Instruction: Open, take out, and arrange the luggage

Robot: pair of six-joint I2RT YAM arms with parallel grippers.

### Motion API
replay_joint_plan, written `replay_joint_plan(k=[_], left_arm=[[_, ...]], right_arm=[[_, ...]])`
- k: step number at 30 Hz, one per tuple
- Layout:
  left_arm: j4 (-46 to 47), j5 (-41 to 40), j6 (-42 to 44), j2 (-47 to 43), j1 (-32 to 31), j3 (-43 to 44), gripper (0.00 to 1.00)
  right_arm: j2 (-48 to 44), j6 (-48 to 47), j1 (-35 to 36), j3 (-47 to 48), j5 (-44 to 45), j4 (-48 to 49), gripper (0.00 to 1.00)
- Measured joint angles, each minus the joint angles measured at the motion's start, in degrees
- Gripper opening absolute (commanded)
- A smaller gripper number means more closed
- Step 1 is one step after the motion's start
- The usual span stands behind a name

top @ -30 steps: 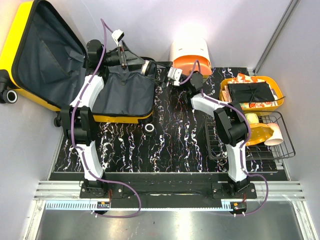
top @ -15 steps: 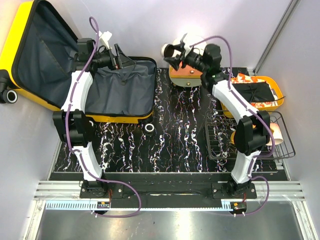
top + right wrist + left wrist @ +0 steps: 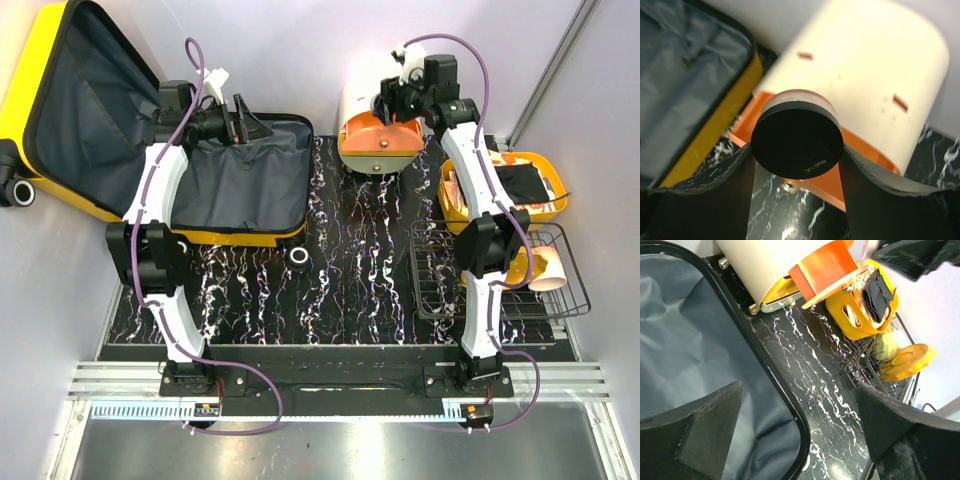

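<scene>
The luggage point(image 3: 245, 238) lies open at the left of the marbled table, its yellow lid point(image 3: 40, 60) leaning back against the wall. Its grey lining point(image 3: 690, 340) holds nothing that I can see. My left gripper point(image 3: 248, 125) hovers over the case's far right corner, jaws wide open and holding nothing point(image 3: 805, 435). My right gripper point(image 3: 388, 100) is raised at the back, shut on a round jar with a black lid point(image 3: 797, 140). The jar hangs just in front of a cream and orange container point(image 3: 380, 130). In the right wrist view the luggage point(image 3: 690, 65) lies at the upper left.
A yellow basket point(image 3: 450, 195) with a folded black cloth point(image 3: 520, 180) stands at the right. In front of it is a wire rack point(image 3: 440, 300) with a yellow disc point(image 3: 520, 265) and a white cup point(image 3: 555, 270). A wheel shows at the case's front edge.
My right arm swung from the table's middle to the back, carrying the jar to the cream and orange container. My left gripper opened wider and drew slightly left over the case.
</scene>
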Motion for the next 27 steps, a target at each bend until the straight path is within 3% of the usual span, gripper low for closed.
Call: replay_joint_plan(k=[5, 14, 27], left_arm=[[0.5, 0.0, -0.1, -1.1, 0.0, -2.0, 0.99], [1.2, -0.2, -0.1, -1.3, 0.0, -3.3, 0.99], [2.4, -0.2, -1.6, -1.4, 0.2, -3.3, 0.99]], right_arm=[[4.4, 2.6, -2.0, 0.1, 2.3, -5.2, 0.34], [5.2, 4.8, -1.8, 2.6, 2.9, -5.7, 0.32], [7.0, 9.8, -2.2, 6.0, 2.4, -12.1, 0.35]])
